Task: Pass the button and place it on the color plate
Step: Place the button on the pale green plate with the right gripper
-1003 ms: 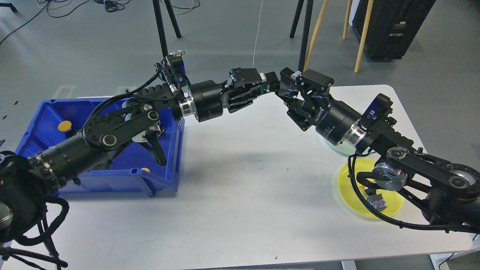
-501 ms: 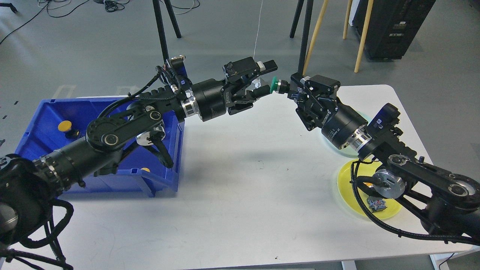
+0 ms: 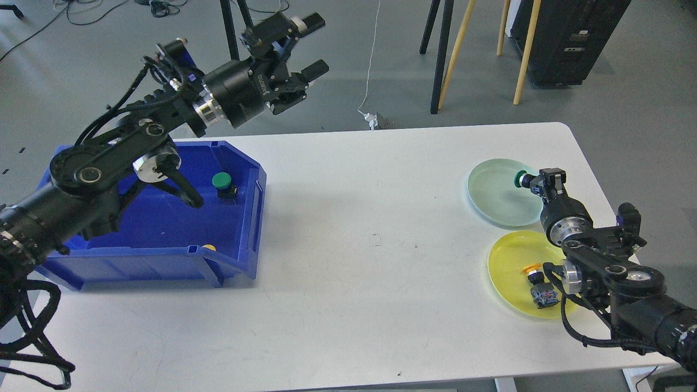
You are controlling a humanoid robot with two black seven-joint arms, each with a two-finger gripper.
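My right gripper [image 3: 535, 182] is shut on a green-capped button [image 3: 523, 178] and holds it over the right part of the pale green plate [image 3: 493, 193]. My left gripper [image 3: 313, 46] is open and empty, raised high above the far table edge, behind the blue bin [image 3: 163, 228]. Another green-capped button [image 3: 222, 182] lies in the bin, and a yellow button [image 3: 208, 247] shows near its front wall. A yellow-orange capped button [image 3: 536, 277] lies on the yellow plate [image 3: 509, 258].
The white table [image 3: 370, 245] spreads between the bin at the left and the two plates at the right. Tripod legs, wooden legs and a black case stand on the floor behind the table.
The green button passed from my left gripper to my right. The left gripper opened and pulled back up and left. The right arm swung right and down, carrying the button over the green plate.
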